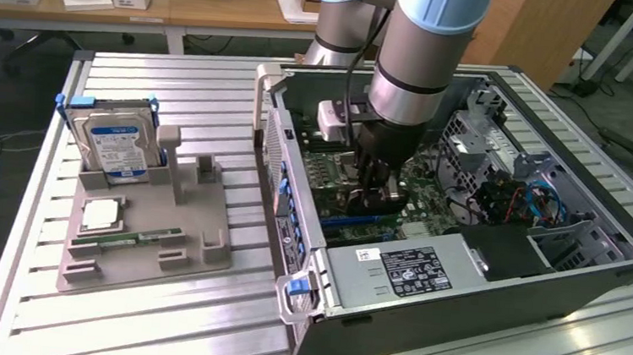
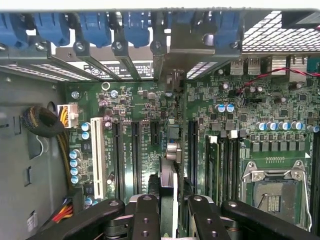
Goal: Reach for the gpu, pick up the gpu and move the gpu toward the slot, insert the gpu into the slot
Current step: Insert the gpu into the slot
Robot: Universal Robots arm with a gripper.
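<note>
**Card low over the board, little room for error**

My pincer (image 2: 170,202) is clenched on the gpu (image 2: 168,182). I hold it edge-on, low inside the open case (image 1: 509,316) and just above the motherboard (image 2: 280,107). In the exterior view the pincer sits near the case's middle. The power supply (image 1: 400,269) is at about five o'clock of it, and the red and blue cables (image 1: 535,203) are at three o'clock.

The main risk I see is sideways error. Several long black slots (image 2: 136,150) run parallel to the card, close together, and I cannot tell which one lies directly beneath its lower edge. A small offset would likely land the edge on bare board or on the small parts between slots. Pressing there could damage them or the card's contacts.

The second risk is the rear frame with its blue latches (image 2: 95,27). If the card's metal end catches there, the card will probably pivot in my grip.

My hold is on a thin, flat thing, so any tilt may seat one end first and jam the other.
</note>
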